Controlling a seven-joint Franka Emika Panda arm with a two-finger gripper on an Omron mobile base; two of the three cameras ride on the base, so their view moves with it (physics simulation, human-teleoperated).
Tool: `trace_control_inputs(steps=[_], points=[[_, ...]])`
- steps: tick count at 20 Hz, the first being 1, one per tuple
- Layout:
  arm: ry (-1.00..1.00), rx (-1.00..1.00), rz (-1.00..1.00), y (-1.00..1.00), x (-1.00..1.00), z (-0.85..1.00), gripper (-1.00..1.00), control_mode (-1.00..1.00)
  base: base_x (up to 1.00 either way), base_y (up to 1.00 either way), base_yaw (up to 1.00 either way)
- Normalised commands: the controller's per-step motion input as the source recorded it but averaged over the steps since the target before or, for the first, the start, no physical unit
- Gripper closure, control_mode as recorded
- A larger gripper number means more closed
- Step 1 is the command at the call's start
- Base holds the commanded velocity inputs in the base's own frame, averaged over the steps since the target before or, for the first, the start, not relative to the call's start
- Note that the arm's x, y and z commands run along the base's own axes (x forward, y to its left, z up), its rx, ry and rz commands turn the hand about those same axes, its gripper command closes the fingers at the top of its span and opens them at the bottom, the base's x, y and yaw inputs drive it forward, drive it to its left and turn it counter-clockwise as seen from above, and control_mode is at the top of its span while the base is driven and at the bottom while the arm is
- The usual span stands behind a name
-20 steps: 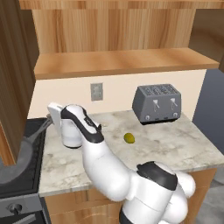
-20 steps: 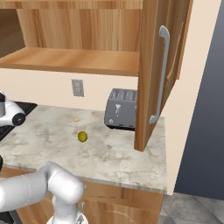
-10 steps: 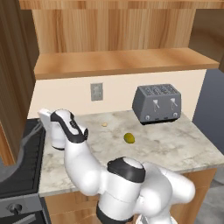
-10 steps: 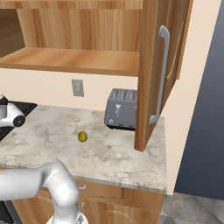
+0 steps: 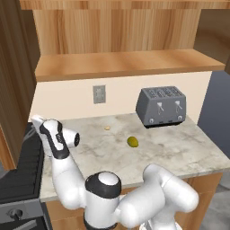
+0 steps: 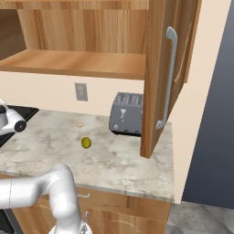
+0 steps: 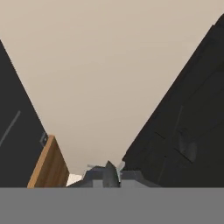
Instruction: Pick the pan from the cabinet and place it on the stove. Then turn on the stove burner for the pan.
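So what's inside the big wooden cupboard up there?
The cabinet has its door open, and the shelf that shows is bare wood with nothing on it. The part above the top edge of the picture is cut off.

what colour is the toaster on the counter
Grey, with dark slots on top; the toaster shows best in the left base view.

The stove is cut off by the left edge of the left base view, its far part hidden behind the open cabinet door. The worktop's left end runs off the right base view.
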Motion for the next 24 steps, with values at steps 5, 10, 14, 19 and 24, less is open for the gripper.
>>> trace_control_inputs(steps=[5, 10, 14, 19, 24], points=[[-0.02, -0.09, 0.00, 0.06, 0.20, -0.11, 1.00, -1.00, 0.00, 0.00, 0.00], [-0.03, -0.10, 0.00, 0.00, 0.05, -0.07, 1.00, -1.00, 0.00, 0.00, 0.00], [0.00, -0.01, 0.00, 0.00, 0.00, 0.00, 1.00, -1.00, 0.00, 0.00, 0.00], [0.01, -0.01, 0.00, 0.09, 0.00, 0.00, -1.00, -1.00, 0.00, 0.00, 0.00], [0.01, 0.00, 0.00, 0.04, 0.00, 0.00, -1.00, -1.00, 0.00, 0.00, 0.00]])
